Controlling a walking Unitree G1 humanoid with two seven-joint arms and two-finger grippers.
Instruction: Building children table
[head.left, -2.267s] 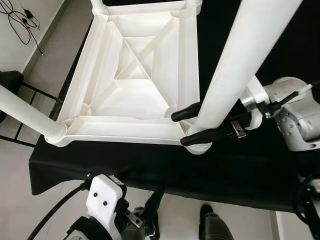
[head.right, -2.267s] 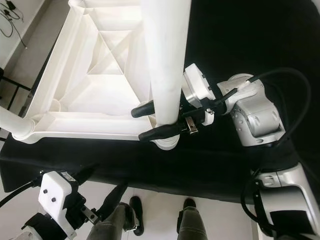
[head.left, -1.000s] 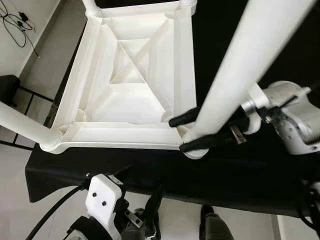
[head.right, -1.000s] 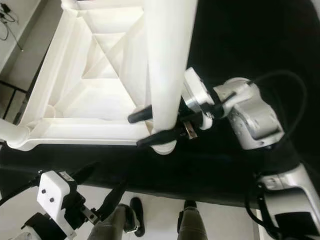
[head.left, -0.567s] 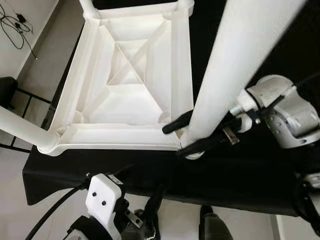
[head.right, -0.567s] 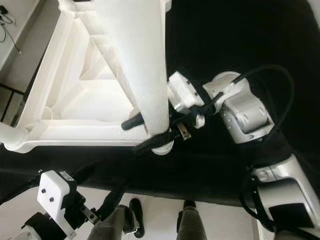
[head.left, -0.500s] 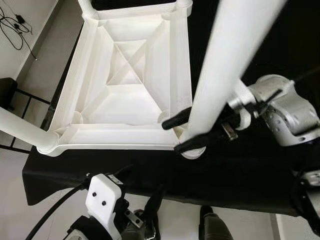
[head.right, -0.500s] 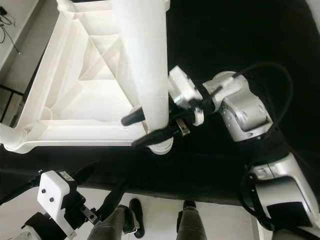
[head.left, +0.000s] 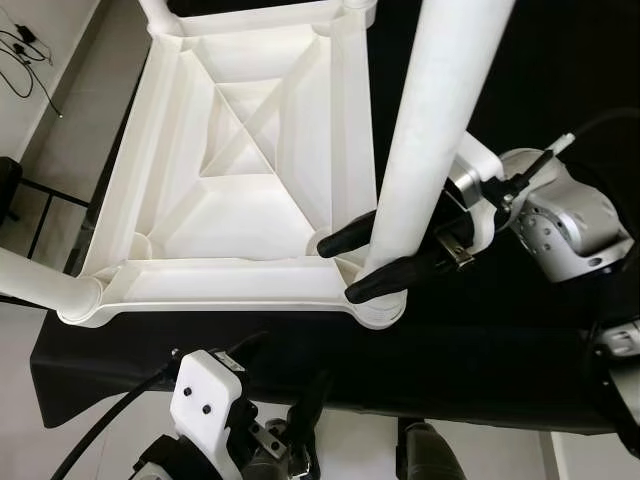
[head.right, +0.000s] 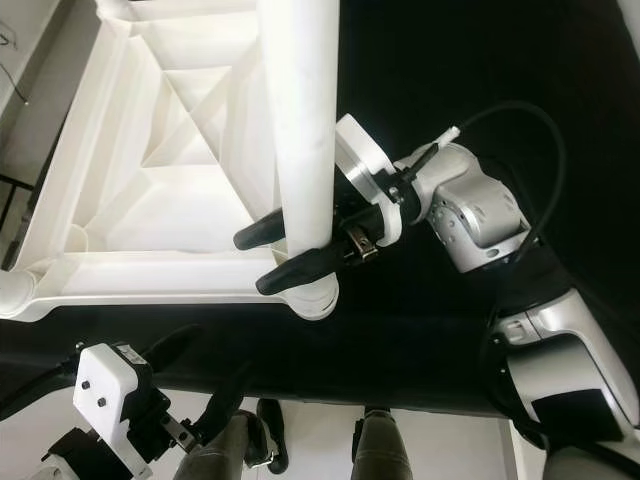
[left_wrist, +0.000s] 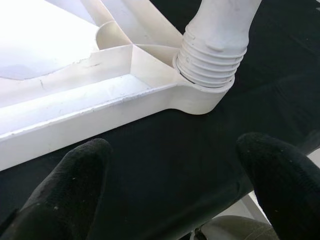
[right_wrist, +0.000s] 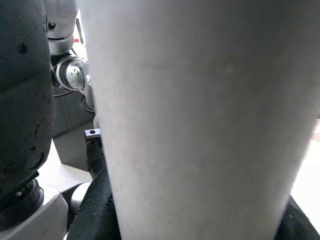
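A white plastic table top (head.left: 250, 190) lies upside down on a black-covered table (head.left: 480, 350). One white leg (head.left: 440, 110) stands in its near right corner socket (left_wrist: 200, 97), and the threaded base (left_wrist: 212, 55) sits in the socket. My right gripper (head.left: 340, 268) is shut on this leg just above the socket, one finger on each side. The right wrist view has the leg (right_wrist: 200, 115) pressed close between the fingers. Another leg (head.left: 35, 280) sticks out of the near left corner. My left gripper (left_wrist: 170, 190) hangs open below the table's front edge, holding nothing.
The black cloth's front edge (head.left: 300, 400) runs just before me, with light floor beyond it. A person's legs and dark shoes (head.right: 375, 440) stand below that edge. Cables (head.left: 30, 45) lie on the floor at the far left, near a dark frame (head.left: 45, 210).
The whole picture has shifted, so the camera moved. My right wrist has turned while still gripping the leg, which now looks more upright. The left arm has kept still.
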